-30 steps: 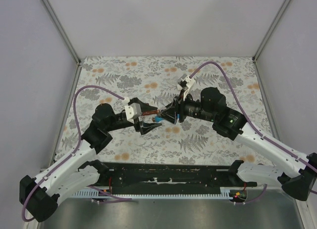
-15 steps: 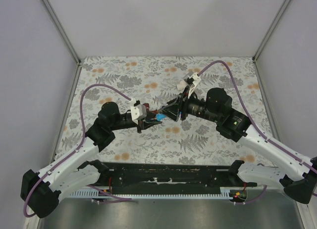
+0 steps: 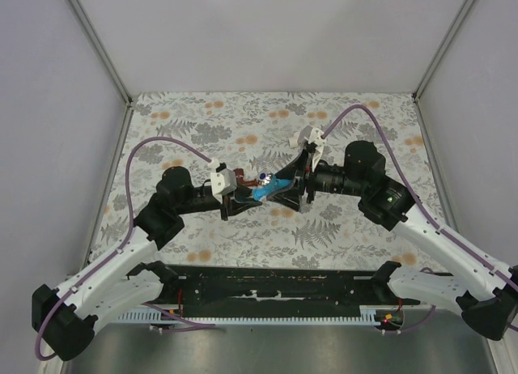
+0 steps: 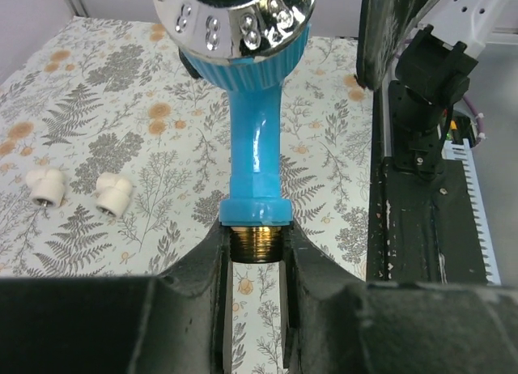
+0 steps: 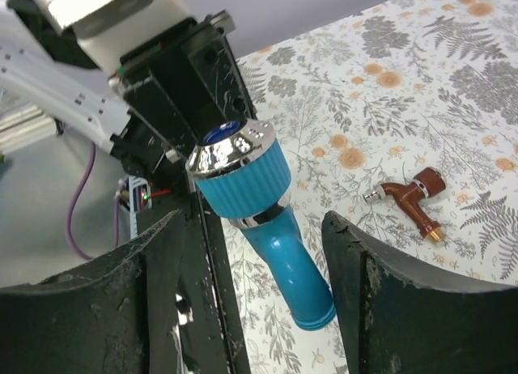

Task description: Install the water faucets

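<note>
From above, your left end effector (image 3: 244, 196) held the blue faucet (image 3: 267, 189) clamped in mid-air over the bench (image 3: 202, 123), with the right end effector (image 3: 290, 188) facing it. On the left wrist, you gripped the brass thread, which left the body free, I'd guess for a handover. Two white fittings (image 4: 113, 194) lay beyond. On the right wrist, your fingers stood wide around the faucet, apparently not touching it. The brown faucet (image 5: 409, 197) lay on the bench.

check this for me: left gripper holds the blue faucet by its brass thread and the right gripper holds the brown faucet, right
No. The brown faucet lies on the table, held by nothing; the right wrist view shows it. The right gripper stands open around the blue faucet, which the left gripper does hold by its brass thread.
</note>
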You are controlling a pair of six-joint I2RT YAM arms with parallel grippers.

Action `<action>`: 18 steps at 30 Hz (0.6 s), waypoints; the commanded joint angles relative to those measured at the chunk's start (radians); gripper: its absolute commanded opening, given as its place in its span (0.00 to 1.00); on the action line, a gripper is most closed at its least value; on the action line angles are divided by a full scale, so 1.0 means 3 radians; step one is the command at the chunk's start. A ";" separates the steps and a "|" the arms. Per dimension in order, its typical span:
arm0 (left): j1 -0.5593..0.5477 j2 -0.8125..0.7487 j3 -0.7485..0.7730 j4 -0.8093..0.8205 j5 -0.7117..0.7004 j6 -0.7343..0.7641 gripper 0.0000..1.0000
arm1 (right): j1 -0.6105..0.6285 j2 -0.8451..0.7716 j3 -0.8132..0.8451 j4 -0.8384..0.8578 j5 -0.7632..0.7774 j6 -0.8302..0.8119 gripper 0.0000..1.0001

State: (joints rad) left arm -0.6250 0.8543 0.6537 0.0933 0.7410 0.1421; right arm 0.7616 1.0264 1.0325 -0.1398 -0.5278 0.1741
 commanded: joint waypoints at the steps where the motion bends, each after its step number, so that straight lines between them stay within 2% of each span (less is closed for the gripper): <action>1: 0.0008 -0.0056 0.0255 -0.0034 0.0219 -0.0141 0.02 | -0.0094 0.0025 0.0081 -0.0229 -0.0832 -0.0524 0.75; 9: 0.0002 0.0087 0.0510 -0.0530 0.0353 -0.0054 0.02 | -0.0110 0.0306 0.0383 -0.0556 -0.1308 -0.0882 0.68; 18: -0.0003 0.0225 0.0669 -0.0740 0.0358 -0.0044 0.02 | -0.0110 0.0460 0.0501 -0.0613 -0.1385 -0.0949 0.63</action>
State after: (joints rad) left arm -0.6250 0.9077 0.7971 -0.1032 0.8410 0.1291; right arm 0.7269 1.1553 1.1278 -0.3202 -0.8856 -0.0864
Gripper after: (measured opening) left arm 0.266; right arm 0.641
